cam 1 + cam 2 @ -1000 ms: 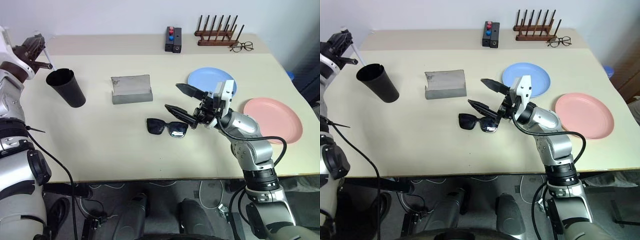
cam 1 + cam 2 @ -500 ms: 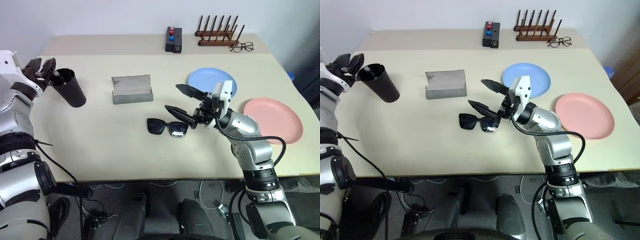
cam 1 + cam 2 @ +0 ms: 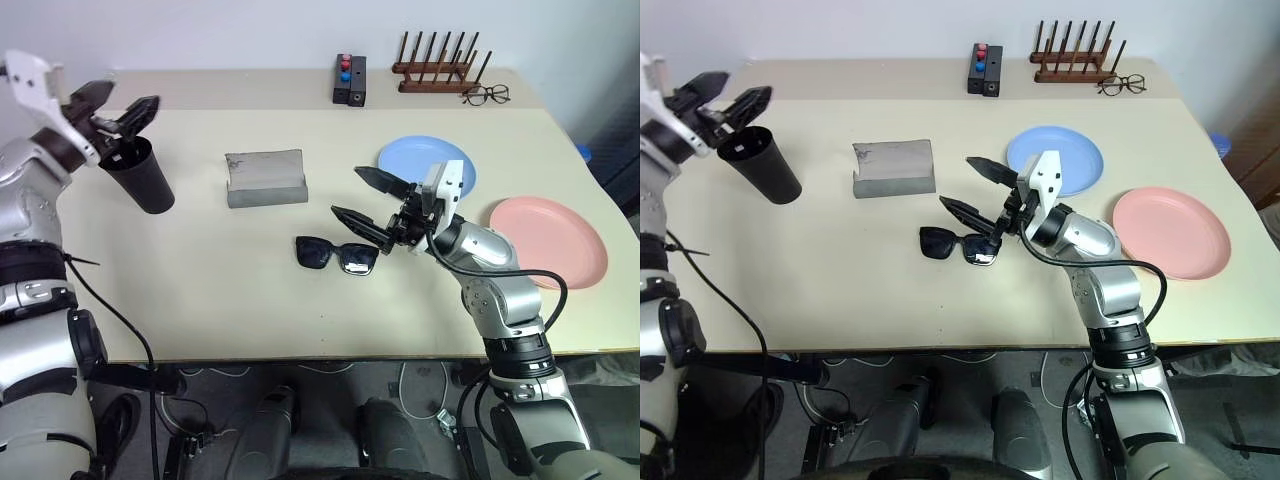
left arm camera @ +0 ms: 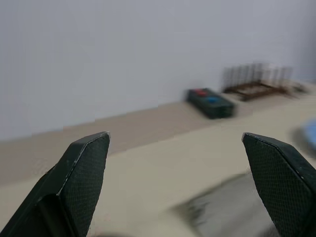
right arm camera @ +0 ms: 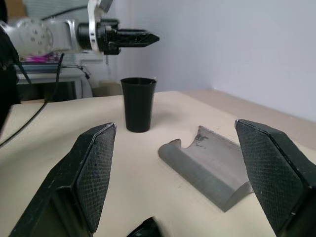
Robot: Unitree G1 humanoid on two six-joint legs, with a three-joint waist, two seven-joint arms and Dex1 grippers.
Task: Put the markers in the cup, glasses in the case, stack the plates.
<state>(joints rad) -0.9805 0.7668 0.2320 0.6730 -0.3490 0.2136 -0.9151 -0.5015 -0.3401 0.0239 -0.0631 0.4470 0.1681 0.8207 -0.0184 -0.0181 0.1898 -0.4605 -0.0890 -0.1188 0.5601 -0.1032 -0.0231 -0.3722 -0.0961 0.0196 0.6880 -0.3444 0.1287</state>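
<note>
Left eye view, two plates (image 3: 428,162), one cup (image 3: 140,177), two pairs of glasses (image 3: 336,254), both claws (image 3: 118,105) (image 3: 366,197) spread

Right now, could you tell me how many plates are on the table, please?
2. The light blue plate lies behind the right tool; the salmon pink plate lies near the table's right edge. They are not stacked.

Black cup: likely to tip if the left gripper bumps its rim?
Probably. The cup is tall and stands on a base narrower than its rim, so it seems top-heavy. The open left gripper hovers well above the rim. The matte wall likely grips fairly well.
</note>
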